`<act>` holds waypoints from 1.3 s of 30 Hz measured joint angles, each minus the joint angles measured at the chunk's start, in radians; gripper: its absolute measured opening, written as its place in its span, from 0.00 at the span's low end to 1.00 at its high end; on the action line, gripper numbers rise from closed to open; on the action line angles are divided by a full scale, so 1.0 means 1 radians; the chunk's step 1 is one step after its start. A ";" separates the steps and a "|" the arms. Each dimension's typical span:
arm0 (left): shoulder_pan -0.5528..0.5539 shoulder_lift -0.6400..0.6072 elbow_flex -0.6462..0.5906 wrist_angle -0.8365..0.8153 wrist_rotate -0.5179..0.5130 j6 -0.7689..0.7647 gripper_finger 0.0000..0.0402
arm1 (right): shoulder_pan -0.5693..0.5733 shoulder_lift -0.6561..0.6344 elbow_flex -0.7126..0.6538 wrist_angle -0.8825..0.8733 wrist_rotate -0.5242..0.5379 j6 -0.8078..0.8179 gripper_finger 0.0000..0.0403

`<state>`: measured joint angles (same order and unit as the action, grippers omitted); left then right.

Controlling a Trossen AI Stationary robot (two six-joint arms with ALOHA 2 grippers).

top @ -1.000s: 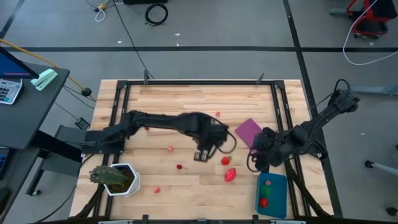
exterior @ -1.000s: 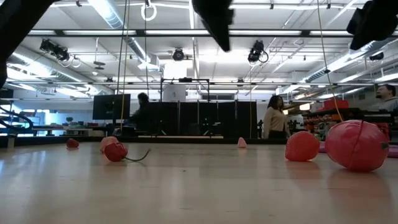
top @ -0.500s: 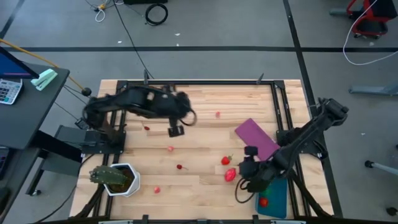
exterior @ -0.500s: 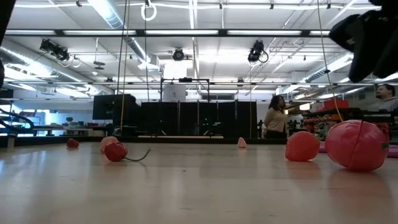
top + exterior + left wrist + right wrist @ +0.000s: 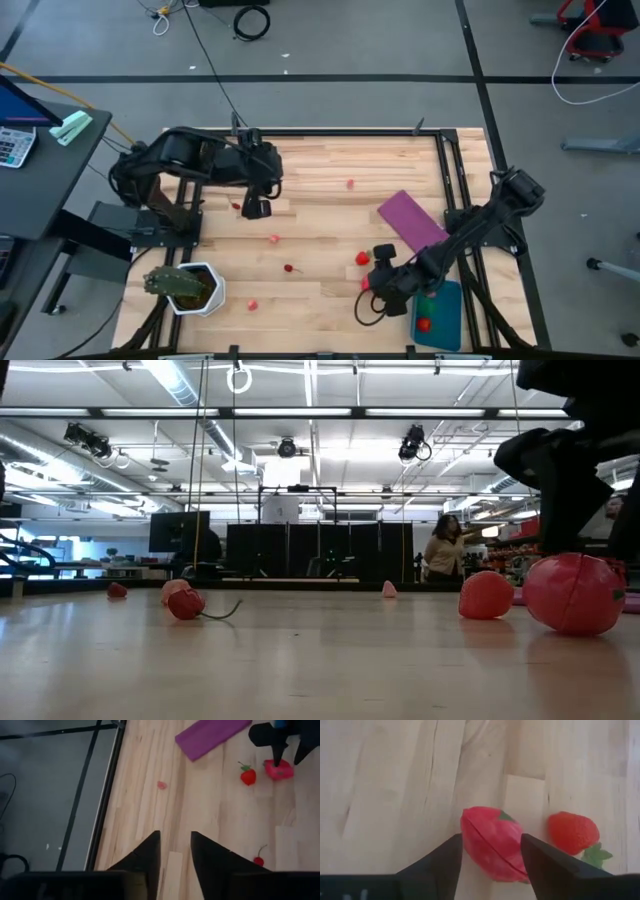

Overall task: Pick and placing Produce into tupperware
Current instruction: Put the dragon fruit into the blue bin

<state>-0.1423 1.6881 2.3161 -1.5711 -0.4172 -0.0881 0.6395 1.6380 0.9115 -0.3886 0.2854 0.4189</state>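
Observation:
My right gripper (image 5: pixel 491 838) hangs open, pointing down, its fingers at a pink-red produce piece (image 5: pixel 490 851) that lies on the table near the front right (image 5: pixel 371 282). A red strawberry (image 5: pixel 572 832) lies just beside that piece. The teal tupperware (image 5: pixel 442 300) stands at the front right corner with a red piece (image 5: pixel 424 324) inside. Smaller produce pieces are scattered over the table, among them a cherry (image 5: pixel 289 268). My left gripper (image 5: pixel 175 837) is raised at the far left (image 5: pixel 255 208), open with nothing between its fingers. My right gripper comes from above, with its fingers (image 5: pixel 445 862) at the pink-red piece (image 5: pixel 470 827), which rests on the table. Whether they touch it I cannot tell.
A flat purple sheet (image 5: pixel 410 220) lies at the right, beyond the strawberry. A cactus in a white pot (image 5: pixel 187 288) stands at the front left. A black frame rail (image 5: pixel 320 132) runs round the table. People stand in the room behind.
My left gripper has pulled back from the table's middle toward the far left and risen. My right gripper has swung from beside the purple sheet toward the near edge and leftward, and has come down over the pink-red piece. The produce has stayed where it was.

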 joint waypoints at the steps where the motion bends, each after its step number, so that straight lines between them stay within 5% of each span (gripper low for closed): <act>1: 0.004 0.006 0.000 0.000 0.000 0.002 0.31 | 0.000 0.006 0.000 0.001 0.001 -0.021 0.54; 10: 0.042 0.016 0.000 0.000 -0.001 0.003 0.40 | -0.017 0.069 0.002 0.026 0.015 -0.108 0.61; 23: 0.051 0.015 0.000 0.000 -0.001 0.004 0.37 | -0.072 0.115 -0.001 0.052 0.012 -0.049 0.63; 39: 0.051 0.015 0.000 0.000 -0.001 -0.004 0.36 | -0.055 -0.120 0.000 0.001 0.017 0.108 0.49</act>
<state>-0.0917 1.7031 2.3157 -1.5711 -0.4179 -0.0917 0.5848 1.5178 0.9112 -0.3871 0.3025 0.5271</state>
